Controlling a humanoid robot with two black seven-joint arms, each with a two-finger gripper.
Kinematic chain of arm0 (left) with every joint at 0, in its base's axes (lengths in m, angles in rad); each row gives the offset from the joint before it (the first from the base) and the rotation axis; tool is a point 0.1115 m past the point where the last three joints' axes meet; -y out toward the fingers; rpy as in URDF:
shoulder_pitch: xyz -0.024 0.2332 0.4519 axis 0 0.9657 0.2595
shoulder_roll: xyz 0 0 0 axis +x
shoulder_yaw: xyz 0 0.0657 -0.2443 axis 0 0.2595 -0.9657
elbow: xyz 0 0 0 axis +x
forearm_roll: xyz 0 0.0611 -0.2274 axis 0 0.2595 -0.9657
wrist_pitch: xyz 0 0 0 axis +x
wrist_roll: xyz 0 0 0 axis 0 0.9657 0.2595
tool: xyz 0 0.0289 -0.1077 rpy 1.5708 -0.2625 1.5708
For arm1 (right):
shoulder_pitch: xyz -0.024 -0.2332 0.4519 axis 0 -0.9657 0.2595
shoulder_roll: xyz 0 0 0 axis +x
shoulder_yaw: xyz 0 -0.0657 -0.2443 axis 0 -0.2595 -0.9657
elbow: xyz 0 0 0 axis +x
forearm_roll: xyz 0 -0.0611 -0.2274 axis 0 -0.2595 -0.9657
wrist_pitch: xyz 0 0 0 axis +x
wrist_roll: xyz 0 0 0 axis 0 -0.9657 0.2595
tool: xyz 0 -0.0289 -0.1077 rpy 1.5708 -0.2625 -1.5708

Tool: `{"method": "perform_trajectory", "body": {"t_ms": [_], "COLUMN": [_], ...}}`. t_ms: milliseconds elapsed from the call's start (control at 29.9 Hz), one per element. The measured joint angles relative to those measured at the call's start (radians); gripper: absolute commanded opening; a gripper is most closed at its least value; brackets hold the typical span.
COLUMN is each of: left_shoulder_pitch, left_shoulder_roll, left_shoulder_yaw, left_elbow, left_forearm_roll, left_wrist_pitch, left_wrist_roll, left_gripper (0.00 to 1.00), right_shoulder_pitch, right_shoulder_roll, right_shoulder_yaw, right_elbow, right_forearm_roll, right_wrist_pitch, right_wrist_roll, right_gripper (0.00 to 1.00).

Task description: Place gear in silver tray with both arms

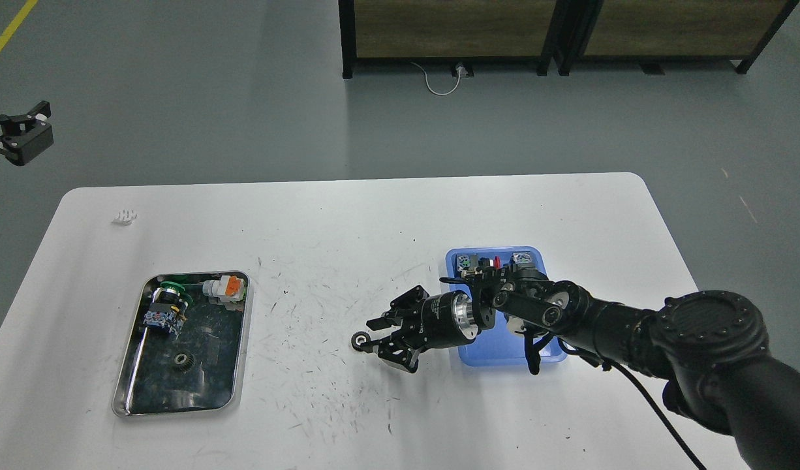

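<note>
A small dark gear (359, 341) lies on the white table just off the fingertips of my right gripper (378, 337). That gripper is low over the table's middle with its fingers spread, and it looks open. The silver tray (238, 365) sits at the front left. It holds another gear (181, 360), a green-and-black switch part (167, 303) and a white-and-orange part (225, 288). My left gripper (28, 127) hangs off the table's far left, over the floor, with its fingers apart and empty.
A blue plastic tray (481, 356) with several small parts stands behind my right wrist. A small white piece (124, 217) lies at the table's back left. Dark cabinets (556, 32) stand on the floor beyond the table.
</note>
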State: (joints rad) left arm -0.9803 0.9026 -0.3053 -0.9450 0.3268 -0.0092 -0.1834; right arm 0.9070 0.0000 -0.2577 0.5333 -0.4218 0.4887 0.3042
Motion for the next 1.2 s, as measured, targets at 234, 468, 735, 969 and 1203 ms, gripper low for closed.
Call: {"method": "perform_trajectory", "body": {"t_ms": [234, 468, 735, 969, 1203], "left_shoulder_pitch": [0.000, -0.008, -0.066, -0.098, -0.086], "left_shoulder_roll": [0.013, 0.026, 0.013, 0.001, -0.021], "left_shoulder_yaw": [-0.003, -0.003, -0.003, 0.012, 0.023], "left_elbow": [-0.003, -0.018, -0.027, -0.068, -0.134], "left_forearm_roll": [0.000, -0.002, -0.003, 0.002, 0.008], "left_wrist_pitch": [0.000, -0.028, -0.073, -0.083, -0.082], "left_wrist_roll": [-0.003, -0.009, -0.009, -0.007, -0.009], "left_gripper": [0.98, 0.98, 0.98, 0.98, 0.98], "right_shoulder_pitch": [-0.001, 0.026, 0.037, 0.097, 0.140], "right_shoulder_roll": [0.000, 0.000, -0.001, -0.170, -0.302], "right_shoulder_yaw": [0.019, 0.157, 0.263, 0.550, 0.735], "right_elbow": [-0.002, -0.055, -0.122, -0.126, -0.128], "right_forearm_roll": [0.000, -0.007, -0.014, -0.009, -0.003], "right_wrist_pitch": [0.000, 0.000, 0.000, 0.000, -0.055], "right_wrist_roll": [0.002, 0.004, 0.006, 0.008, 0.009], "right_gripper": [0.66, 1.00, 1.00, 1.00, 1.00]}}
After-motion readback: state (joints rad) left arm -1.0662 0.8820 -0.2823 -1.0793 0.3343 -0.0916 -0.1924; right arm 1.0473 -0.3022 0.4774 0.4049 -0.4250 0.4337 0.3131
